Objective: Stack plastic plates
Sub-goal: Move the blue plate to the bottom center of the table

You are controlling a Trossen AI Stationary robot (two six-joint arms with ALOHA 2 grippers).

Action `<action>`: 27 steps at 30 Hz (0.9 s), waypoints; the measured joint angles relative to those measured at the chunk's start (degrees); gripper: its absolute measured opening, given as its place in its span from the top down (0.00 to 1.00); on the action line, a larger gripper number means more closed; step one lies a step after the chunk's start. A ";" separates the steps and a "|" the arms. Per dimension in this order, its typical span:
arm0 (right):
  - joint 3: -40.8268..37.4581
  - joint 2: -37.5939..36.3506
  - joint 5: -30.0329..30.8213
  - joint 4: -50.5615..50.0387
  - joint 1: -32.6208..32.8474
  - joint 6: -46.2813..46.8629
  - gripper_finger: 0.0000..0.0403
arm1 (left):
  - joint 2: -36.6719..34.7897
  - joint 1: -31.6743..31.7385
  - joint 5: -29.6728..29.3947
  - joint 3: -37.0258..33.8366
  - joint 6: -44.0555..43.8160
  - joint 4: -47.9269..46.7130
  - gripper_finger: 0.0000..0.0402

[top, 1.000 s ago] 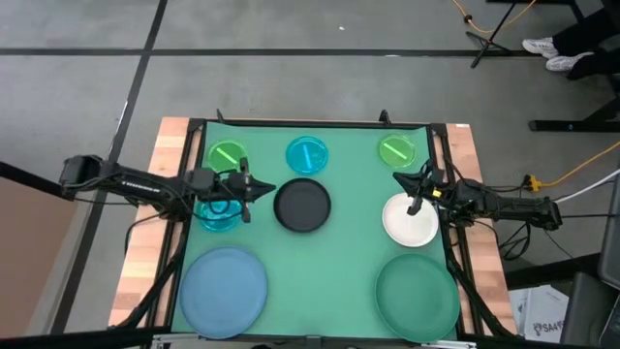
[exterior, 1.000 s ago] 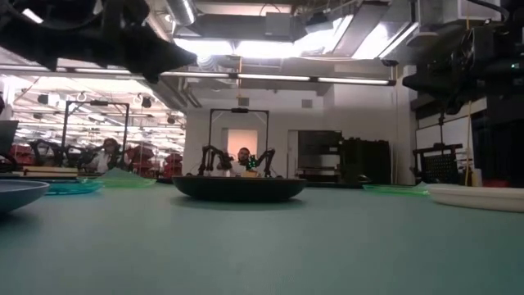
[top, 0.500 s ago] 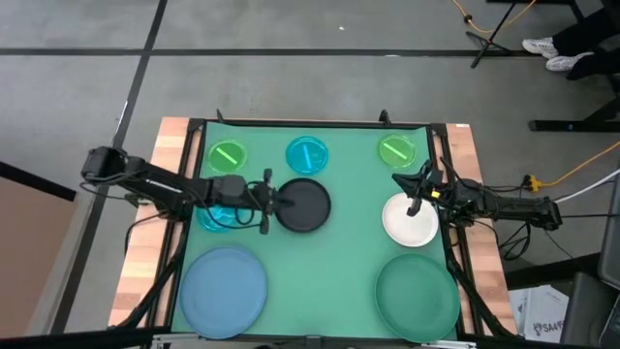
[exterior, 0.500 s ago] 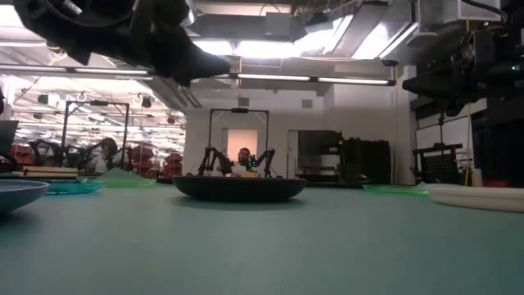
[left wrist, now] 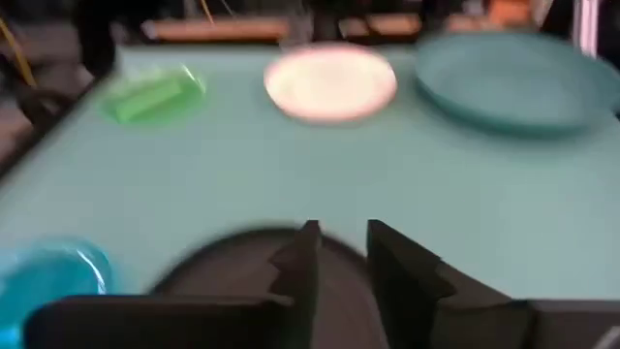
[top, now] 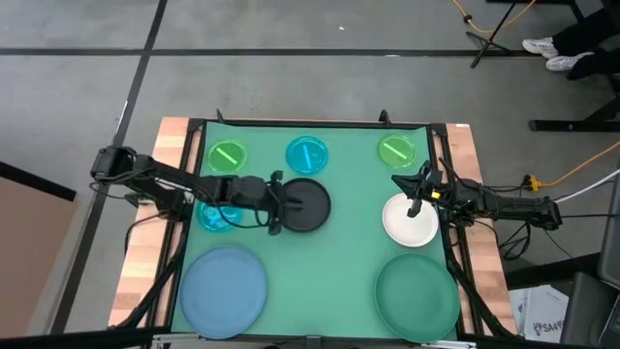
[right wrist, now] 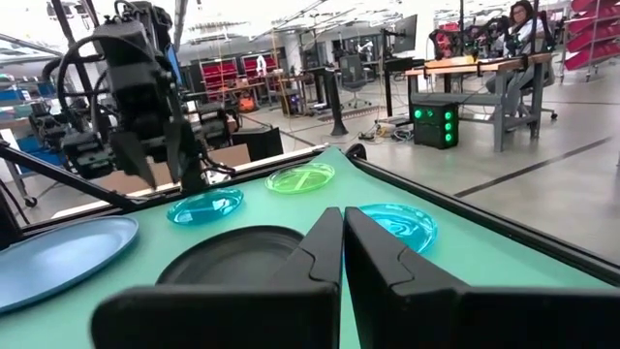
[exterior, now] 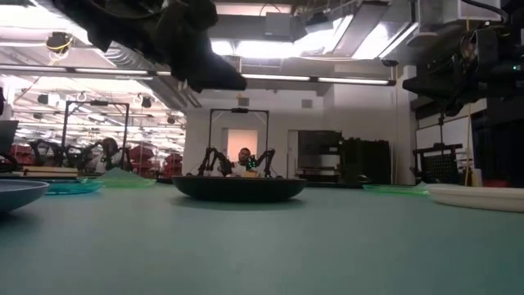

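My left gripper (top: 275, 205) (left wrist: 344, 264) is open and hovers above the left rim of the black plate (top: 303, 206) (exterior: 237, 188); the low view shows it well above the table. My right gripper (top: 415, 197) (right wrist: 342, 242) is shut and hangs over the white plate (top: 409, 223). All plates rest flat on the green mat. The large blue plate (top: 225, 287) and the dark green plate (top: 417, 296) lie near the front edge. Small bright green plates (top: 227, 155) (top: 396, 150) and a cyan plate (top: 307, 153) line the far side. Another cyan plate (top: 213, 217) lies partly under the left arm.
Wooden table strips (top: 147, 254) and a dark frame border the mat on both sides. Bare mat (top: 325, 281) lies between the two large plates. The room beyond the far edge holds benches, other robot arms and a seated person (exterior: 243, 157).
My left arm has reached toward the table's right. Its gripper has travelled from above the left cyan plate to above the black plate's left rim, staying in the air. The plates and my right arm have kept still.
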 joint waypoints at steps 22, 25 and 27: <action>-0.01 9.59 -9.87 -0.98 -0.02 -0.74 0.98 | -1.76 -11.73 21.01 3.69 -19.04 -45.80 0.65; -0.08 11.52 -10.46 -0.46 0.00 -0.74 0.98 | -1.76 -12.93 18.91 3.69 -18.66 -48.16 0.65; -0.07 12.25 -10.45 0.27 0.00 -0.99 0.98 | -1.76 -13.43 18.64 3.54 -18.67 -48.59 0.65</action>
